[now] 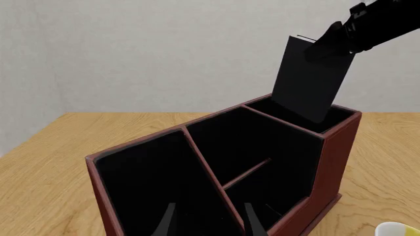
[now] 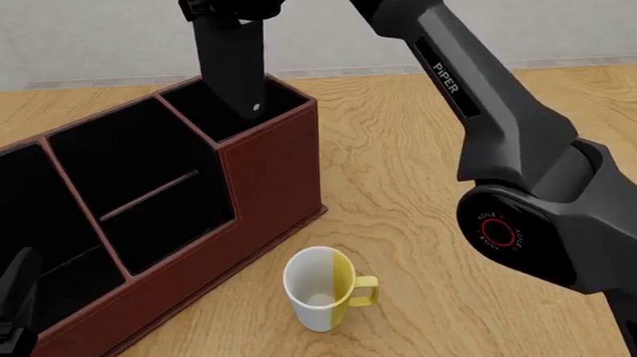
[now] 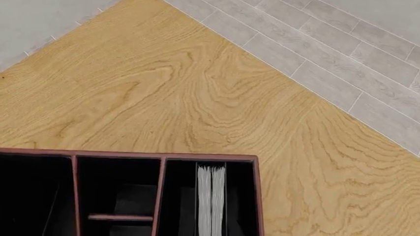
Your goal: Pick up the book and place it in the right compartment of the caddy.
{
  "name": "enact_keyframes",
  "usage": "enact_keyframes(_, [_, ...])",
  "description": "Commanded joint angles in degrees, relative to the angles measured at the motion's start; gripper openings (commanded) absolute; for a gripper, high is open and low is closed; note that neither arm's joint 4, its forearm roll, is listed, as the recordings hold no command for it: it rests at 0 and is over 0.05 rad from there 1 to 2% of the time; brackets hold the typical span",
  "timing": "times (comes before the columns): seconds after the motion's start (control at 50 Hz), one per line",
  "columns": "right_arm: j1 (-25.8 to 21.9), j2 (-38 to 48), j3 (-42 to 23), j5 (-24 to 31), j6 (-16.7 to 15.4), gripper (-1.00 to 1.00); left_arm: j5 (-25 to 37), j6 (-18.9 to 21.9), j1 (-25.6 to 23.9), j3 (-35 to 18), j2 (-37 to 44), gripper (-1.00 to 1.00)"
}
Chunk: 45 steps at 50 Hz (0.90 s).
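The black book [image 2: 233, 65] hangs upright, and my right gripper [image 2: 220, 9] is shut on its top end. Its lower end dips into the right compartment [image 2: 203, 111] of the reddish-brown caddy [image 2: 275, 172]. In the left wrist view the book [image 1: 308, 83] tilts slightly over that end section [image 1: 262, 105], held by the right gripper [image 1: 341, 37]. The right wrist view looks straight down on the whitish page edge [image 3: 211, 199] inside the narrow section [image 3: 180, 196]. My left gripper [image 2: 8, 313] stands open and holds nothing at the caddy's left front corner; its fingertips [image 1: 167, 221] show at the frame's edge.
A white-and-yellow mug [image 2: 321, 290] stands upright on the wooden table in front of the caddy, close to its stepped front wall [image 1: 308, 206]. The mug's rim [image 1: 394, 230] peeks into the left wrist view. The table's far edge meets a grey tiled floor [image 3: 341, 59].
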State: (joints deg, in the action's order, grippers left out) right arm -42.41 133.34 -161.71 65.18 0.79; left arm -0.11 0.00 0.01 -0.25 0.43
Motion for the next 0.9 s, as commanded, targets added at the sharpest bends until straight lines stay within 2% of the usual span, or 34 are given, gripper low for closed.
enact_keyframes(0.02, [0.01, -0.28, -0.48, -0.19, 1.21, -1.00, 0.00, 0.01, 0.00, 0.00, 0.00, 1.00])
enact_keyframes(0.9, [-0.28, 1.16, -0.48, 0.38, 2.18, -1.00, 0.00, 0.00, 0.01, 0.00, 0.00, 1.00])
